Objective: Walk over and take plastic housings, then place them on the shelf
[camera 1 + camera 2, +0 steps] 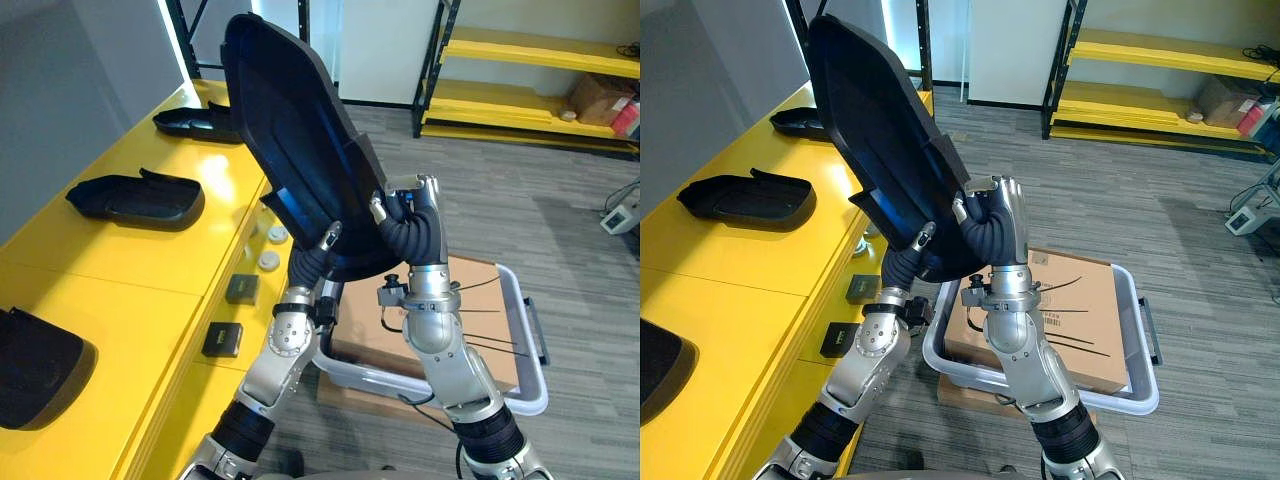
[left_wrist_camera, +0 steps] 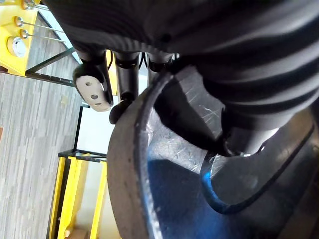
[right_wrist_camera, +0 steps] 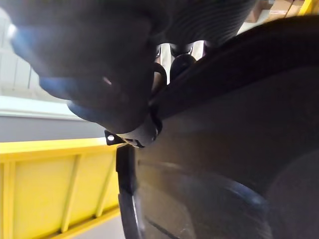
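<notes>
The black plastic housing (image 1: pixel 290 130) is clear of the table, raised in front of the robot and tilted, with its hollow inner face turned toward the camera and its narrow end uppermost. Both hands grip its lower edge: the left hand (image 1: pixel 318 250) is closed on the rim from below left, and the right hand (image 1: pixel 412 215) is closed on the rim from the right, fingers curled over the edge. In the left wrist view the fingers (image 2: pixel 92 89) hook over the housing's curved rim. Three further housings (image 1: pixel 135 198) lie on the yellow table (image 1: pixel 120 260) at the robot's left. Just beside the right arm, a grey tote (image 1: pixel 525 390) containing a cardboard box (image 1: pixel 480 290) stands on the floor. The shelf (image 1: pixel 530 50), with yellow boards, stands well apart across the room. Judged step: the pickup is complete and the carry is in hand. The next move calls for turning toward the shelf, walking clear of the tote, and letting go with the right hand while keeping the left grip firm on the rim.
</notes>
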